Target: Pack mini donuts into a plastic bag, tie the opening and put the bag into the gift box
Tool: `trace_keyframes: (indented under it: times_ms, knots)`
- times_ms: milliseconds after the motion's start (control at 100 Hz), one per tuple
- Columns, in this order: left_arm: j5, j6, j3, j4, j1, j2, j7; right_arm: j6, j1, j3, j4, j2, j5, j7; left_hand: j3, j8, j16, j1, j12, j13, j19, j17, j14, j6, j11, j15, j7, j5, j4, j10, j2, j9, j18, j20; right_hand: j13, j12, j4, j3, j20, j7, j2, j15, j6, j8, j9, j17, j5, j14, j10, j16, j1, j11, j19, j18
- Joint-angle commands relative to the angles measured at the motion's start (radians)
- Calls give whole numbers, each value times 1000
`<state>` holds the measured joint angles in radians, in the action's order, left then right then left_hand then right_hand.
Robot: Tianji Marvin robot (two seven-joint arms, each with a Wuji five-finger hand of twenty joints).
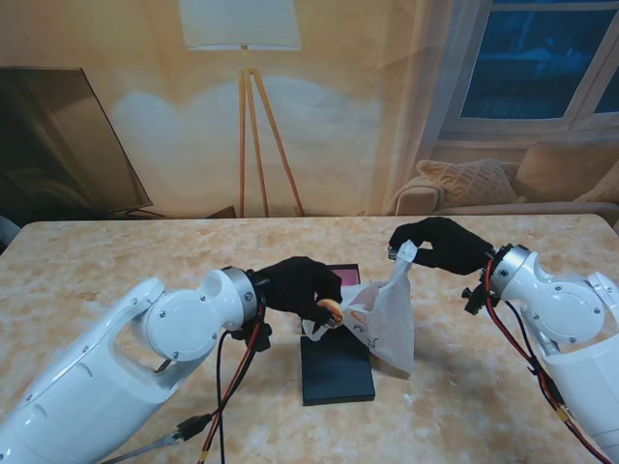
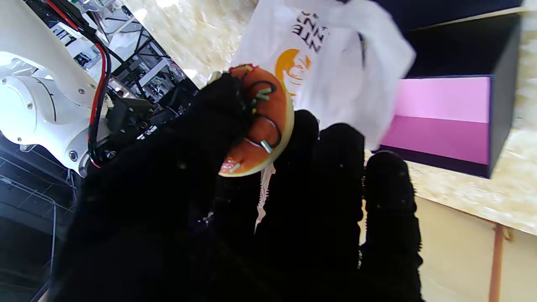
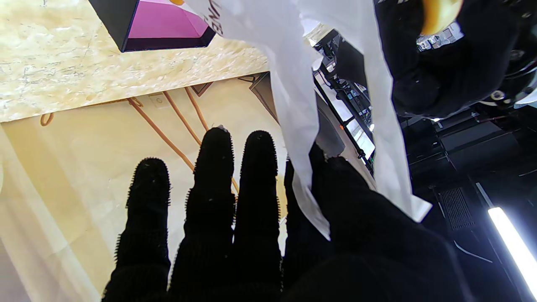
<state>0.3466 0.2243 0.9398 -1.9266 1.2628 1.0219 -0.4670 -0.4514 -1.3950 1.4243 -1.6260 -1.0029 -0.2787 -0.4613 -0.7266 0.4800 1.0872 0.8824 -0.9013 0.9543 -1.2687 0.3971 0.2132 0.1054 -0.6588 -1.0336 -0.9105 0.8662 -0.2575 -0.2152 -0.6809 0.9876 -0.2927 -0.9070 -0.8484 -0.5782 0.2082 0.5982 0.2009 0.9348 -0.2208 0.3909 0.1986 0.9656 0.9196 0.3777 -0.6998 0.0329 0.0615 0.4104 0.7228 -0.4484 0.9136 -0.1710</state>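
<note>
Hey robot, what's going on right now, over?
Left hand shut on orange sprinkled mini donut. Right hand pinching white plastic bag up by its top. Open black gift box beneath. Nothing blocking.

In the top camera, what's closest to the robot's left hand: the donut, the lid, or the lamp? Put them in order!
From the left robot hand:
1. Donut, held in its fingers.
2. Lid, on the table just nearer to me.
3. Lamp, far back by the wall.

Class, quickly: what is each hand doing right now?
Left hand: shut on the orange-glazed sprinkled mini donut.
Right hand: shut on the white plastic bag, pinching its top edge.
</note>
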Motion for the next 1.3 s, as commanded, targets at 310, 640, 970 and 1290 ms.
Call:
trace_keyframes:
  times_ms: [310, 640, 970, 1290]
  knots:
    - [-42, 132, -112, 14, -73, 57, 76, -2, -37, 20, -17, -10, -18, 6, -21, -38, 24, 15, -6, 1, -38, -2, 4, -8, -11, -42, -21, 29, 5, -12, 2, -5, -15, -30, 40, 30, -60, 192, 9, 74, 10, -17, 269, 47, -64, -24, -49, -8, -31, 21, 132, 37, 17, -5]
    - [-59, 279, -200, 71, -163, 105, 176, 7, -44, 23, -23, -12, -1, 5, -33, -88, 44, 9, -36, -25, -41, -29, -2, -17, -53, -76, -15, 58, -4, -3, -16, -34, -13, -33, 66, 55, -78, 190, 11, 74, 26, -25, 281, 50, -106, -34, -48, -23, -58, 16, 120, 60, 17, -12]
    - [-89, 357, -232, 97, -185, 134, 229, -2, -47, 30, -31, -11, 2, 7, -18, -114, 58, 12, -59, -75, -16, -70, 1, -45, -50, -64, -4, 62, -1, 14, -2, -83, -12, -33, 107, 85, -100, 182, 17, 67, 42, -36, 291, 49, -159, -47, -42, -55, -98, 9, 109, 71, 26, -35]
    - [-97, 382, -259, 134, -197, 155, 267, -18, -48, 31, -29, -12, -5, 18, 0, -123, 52, 24, -46, -135, 35, -113, 13, -42, -20, -3, -5, 53, 7, -3, 11, -147, -11, -19, 204, 165, -100, 173, 26, 62, 40, -83, 311, 46, -273, -98, -39, -91, -152, -26, 107, 125, 30, -64]
